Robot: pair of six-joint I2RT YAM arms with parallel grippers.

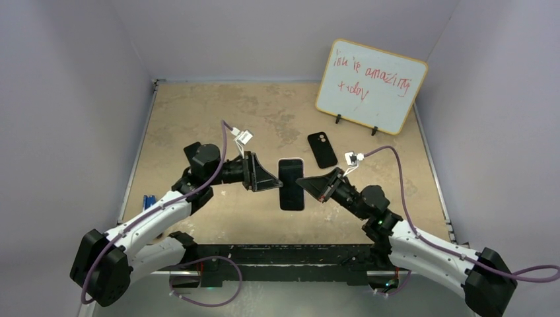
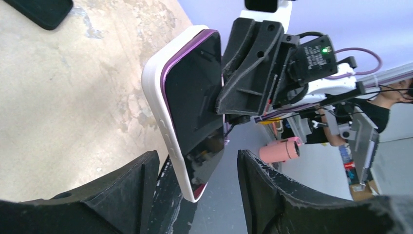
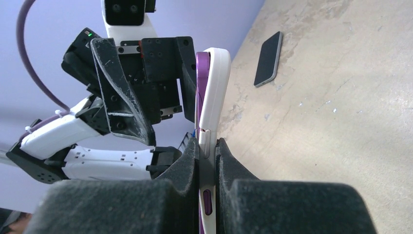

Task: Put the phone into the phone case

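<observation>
A purple phone point(image 1: 290, 185) with a dark screen point(image 2: 195, 97) sits in a white phone case point(image 2: 158, 97) and is held up off the table between the two arms. My right gripper point(image 1: 305, 182) is shut on one long edge of it. In the right wrist view its fingers point(image 3: 187, 161) pinch the white case point(image 3: 216, 83) with the purple phone point(image 3: 201, 83) inside. My left gripper point(image 1: 274, 178) stands open at the opposite edge. A corner of the cased phone lies between its spread fingers point(image 2: 141, 170), with a wide gap on the screen side.
A black phone-shaped slab point(image 1: 322, 149) lies flat on the table behind the grippers. A small whiteboard point(image 1: 371, 86) with red writing stands at the back right. Pale purple walls close in the table on three sides. A small blue object point(image 1: 148, 200) sits at the left edge.
</observation>
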